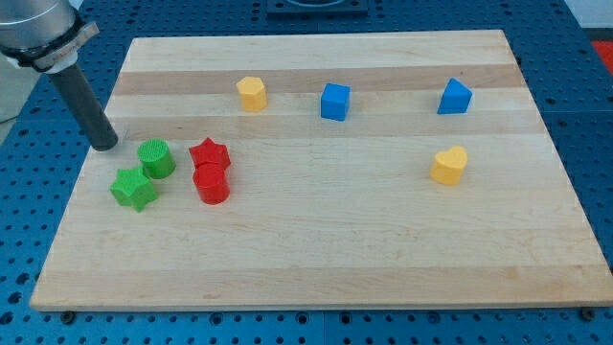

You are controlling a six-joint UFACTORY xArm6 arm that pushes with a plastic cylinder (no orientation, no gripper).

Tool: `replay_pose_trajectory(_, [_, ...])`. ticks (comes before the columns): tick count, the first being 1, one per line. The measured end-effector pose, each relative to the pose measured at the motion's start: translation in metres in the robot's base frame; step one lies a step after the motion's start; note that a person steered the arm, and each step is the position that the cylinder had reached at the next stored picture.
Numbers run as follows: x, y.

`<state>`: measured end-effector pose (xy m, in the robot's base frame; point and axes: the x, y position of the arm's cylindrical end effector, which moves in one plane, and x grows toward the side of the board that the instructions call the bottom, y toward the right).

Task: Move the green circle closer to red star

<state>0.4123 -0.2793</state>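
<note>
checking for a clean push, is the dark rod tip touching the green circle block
No, my tip stands apart from the green circle block, up and toward the view's left of it, with bare wood between them.

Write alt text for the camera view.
My tip sits just left of the green circle, which lies near the red star on a wooden board.

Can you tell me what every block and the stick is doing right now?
My tip: on the board, left of the green circle, not touching.
Green circle: upright, near the red star, a small gap between.
Green star: flat, just below the green circle.
Red star: flat, against the red circle.
Red circle: upright.
Yellow hexagon: alone.
Blue cube: alone.
Blue triangle: alone.
Yellow heart: alone.
</note>
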Motion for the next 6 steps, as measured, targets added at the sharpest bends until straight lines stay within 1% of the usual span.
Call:
replay_pose_trajectory(2, [0.012,0.044])
replay_pose_trajectory(3, [0.014,0.04])
replay_pose_trajectory(4, [0.02,0.007])
replay_pose_trajectory(5, [0.034,0.012])
replay_pose_trajectory(6, [0.03,0.039])
